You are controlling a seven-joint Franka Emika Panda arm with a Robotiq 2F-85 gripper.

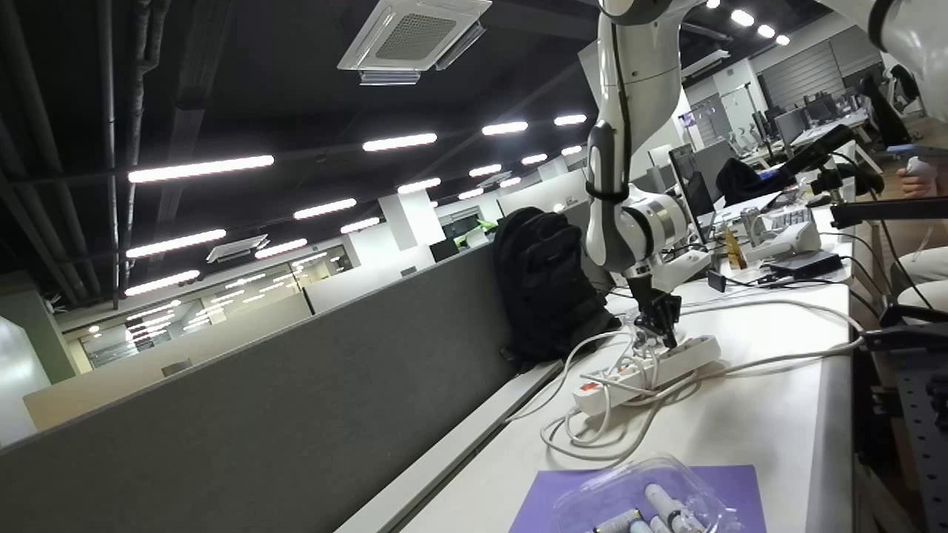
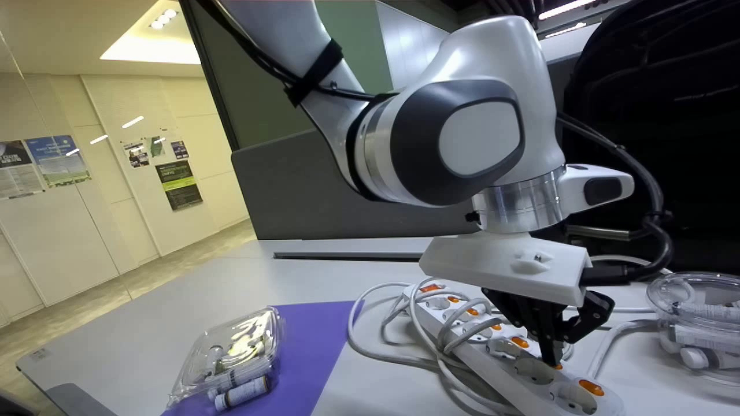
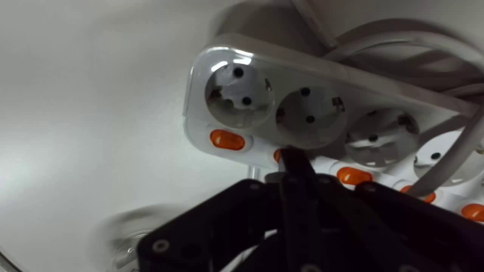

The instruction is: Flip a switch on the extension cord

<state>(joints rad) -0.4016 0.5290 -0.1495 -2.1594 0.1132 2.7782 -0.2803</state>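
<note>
Your long white plastic extension cord [image 1: 670,368] lies between the two long edges of the white worktop [image 1: 785,422], its loose white cable [image 3: 455,151] draped over it. Your black two-finger gripper [image 2: 552,353] has its fingers pressed together, the tip at the orange oval switch [image 3: 276,155] second from the end of the socket row; whether it touches, you cannot tell. In an exterior view, a flat purple sheet [image 2: 315,346] lies between the extension cord and the worktop's left corner.

The extension cord [image 3: 345,124] is white (its switches [image 3: 227,139] orange), the gripper [image 2: 551,351] black, the sheet [image 2: 315,344] purple.
</note>
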